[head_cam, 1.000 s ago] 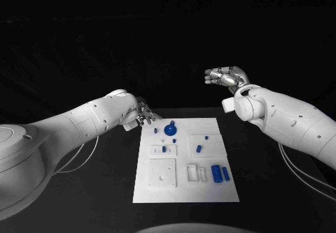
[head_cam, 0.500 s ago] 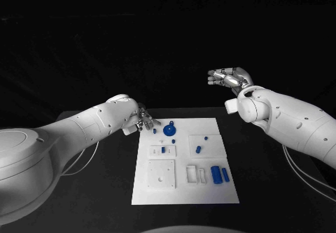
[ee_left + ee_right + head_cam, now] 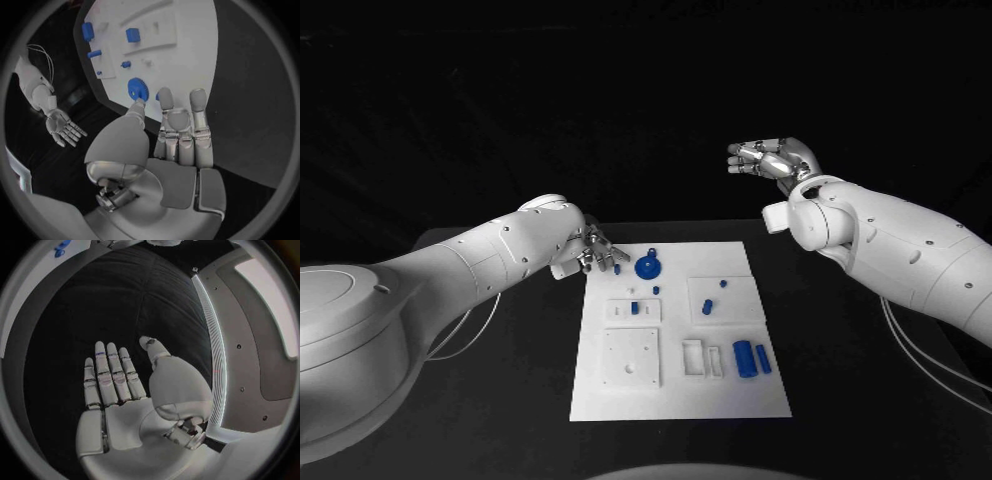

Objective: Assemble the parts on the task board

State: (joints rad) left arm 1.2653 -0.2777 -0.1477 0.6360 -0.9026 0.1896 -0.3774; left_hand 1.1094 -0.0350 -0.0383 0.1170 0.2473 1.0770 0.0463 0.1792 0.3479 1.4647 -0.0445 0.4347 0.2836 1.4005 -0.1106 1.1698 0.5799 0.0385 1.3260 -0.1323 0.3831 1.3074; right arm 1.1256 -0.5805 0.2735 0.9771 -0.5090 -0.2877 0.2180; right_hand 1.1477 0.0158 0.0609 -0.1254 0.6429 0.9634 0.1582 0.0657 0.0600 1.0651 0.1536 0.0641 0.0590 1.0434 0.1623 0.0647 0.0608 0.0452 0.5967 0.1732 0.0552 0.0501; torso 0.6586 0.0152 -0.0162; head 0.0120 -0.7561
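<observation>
The left hand's fingers [image 3: 180,125] are bent, the thumb a little apart from them, holding nothing, their tips over the far left corner of the task board [image 3: 733,400], close to a round blue gear-like part [image 3: 648,267] and a small blue peg [image 3: 617,269] at the board's left edge; whether a fingertip touches the gear cannot be told. The left hand [image 3: 594,250] sits low over that corner. The right hand [image 3: 773,158] is raised well above and beyond the board's far right corner, fingers [image 3: 109,371] extended side by side, palm empty, with dark open space around it. On the board, raised white blocks hold small blue pieces [image 3: 710,305] in the middle, and two blue cylinders [image 3: 753,358] lie near the right edge toward the near end. The black table [image 3: 531,340] borders the board on both sides.
</observation>
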